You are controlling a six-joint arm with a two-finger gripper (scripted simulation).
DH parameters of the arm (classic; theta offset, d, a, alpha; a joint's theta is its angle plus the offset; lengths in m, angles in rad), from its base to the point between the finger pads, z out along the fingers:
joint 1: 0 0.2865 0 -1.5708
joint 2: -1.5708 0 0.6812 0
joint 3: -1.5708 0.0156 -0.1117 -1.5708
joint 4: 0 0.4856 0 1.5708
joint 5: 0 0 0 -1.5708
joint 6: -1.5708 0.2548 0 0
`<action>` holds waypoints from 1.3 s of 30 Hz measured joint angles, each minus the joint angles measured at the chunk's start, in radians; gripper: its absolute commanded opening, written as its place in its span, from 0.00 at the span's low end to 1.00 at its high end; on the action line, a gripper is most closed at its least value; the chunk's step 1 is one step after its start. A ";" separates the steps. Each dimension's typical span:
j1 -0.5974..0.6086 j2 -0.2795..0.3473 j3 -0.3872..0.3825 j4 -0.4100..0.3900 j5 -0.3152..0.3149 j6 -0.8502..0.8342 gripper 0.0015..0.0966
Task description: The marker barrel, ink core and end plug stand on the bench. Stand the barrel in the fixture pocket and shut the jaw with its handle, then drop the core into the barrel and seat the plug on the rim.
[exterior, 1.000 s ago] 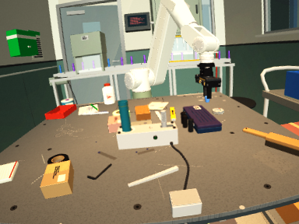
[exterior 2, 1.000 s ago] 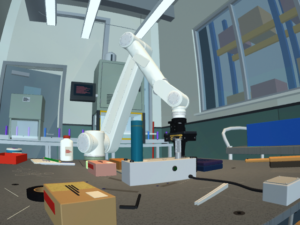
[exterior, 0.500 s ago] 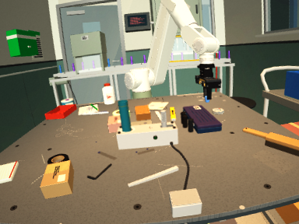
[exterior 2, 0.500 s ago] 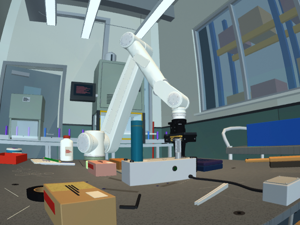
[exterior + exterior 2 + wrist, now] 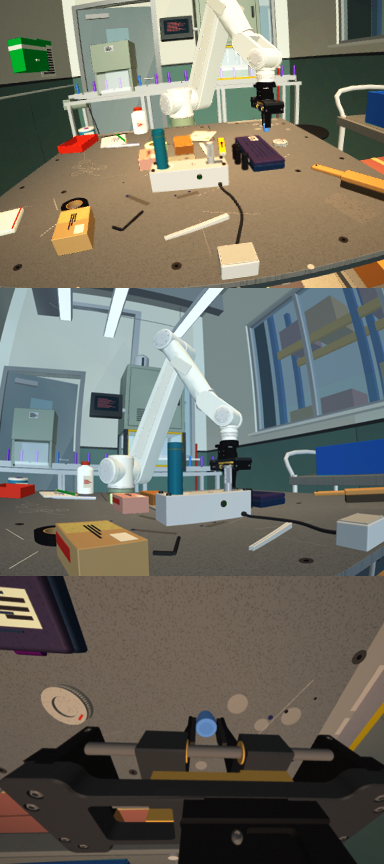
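Note:
The blue end plug [image 5: 206, 726] is mostly hidden between my fingers; only its round end shows in the wrist camera, and a blue tip [image 5: 266, 129] shows below the fingers from the side. It stands at the far right of the bench, beyond the purple case. The teal barrel [image 5: 159, 148] stands upright in the pocket of the white fixture [image 5: 189, 175] at mid-bench. The fixture's grey handle [image 5: 210, 152] stands upright on its right side. I cannot make out the ink core. My gripper [image 5: 267, 123] points straight down, closed on the end plug.
A purple case [image 5: 259, 152] lies between the fixture and my gripper. A round dial [image 5: 66, 704] lies on the bench near the end plug. A black cable [image 5: 235, 205] runs from the fixture to a white box [image 5: 238, 260]. A wooden tool [image 5: 350, 178] lies at the right edge.

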 measured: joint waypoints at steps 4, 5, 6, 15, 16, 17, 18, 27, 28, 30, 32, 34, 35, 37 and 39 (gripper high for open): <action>0.000 0.000 0.000 0.000 0.000 0.000 0.12; 0.000 0.000 0.000 0.000 0.000 0.000 0.10; 0.000 0.000 0.000 0.000 0.000 0.000 0.08; 0.000 0.000 0.000 0.000 0.000 0.000 0.03; 0.000 0.000 0.000 0.000 0.000 0.000 0.03; 0.000 0.000 0.000 0.000 0.000 0.000 0.03; 0.000 0.000 0.000 0.000 0.000 0.000 0.03; 0.000 -0.009 -0.005 0.000 0.015 0.000 0.03; 0.000 -0.011 -0.006 0.000 0.018 0.000 0.03; 0.000 -0.016 -0.008 0.000 0.024 0.000 0.03; 0.000 -0.020 -0.011 0.000 0.031 0.000 0.03; 0.000 -0.025 -0.013 0.000 0.038 0.000 0.03; 0.000 -0.027 -0.014 0.000 0.041 0.000 0.03; 0.000 -0.031 -0.017 0.000 0.047 0.000 0.03; 0.000 -0.034 -0.019 0.000 0.053 0.000 0.03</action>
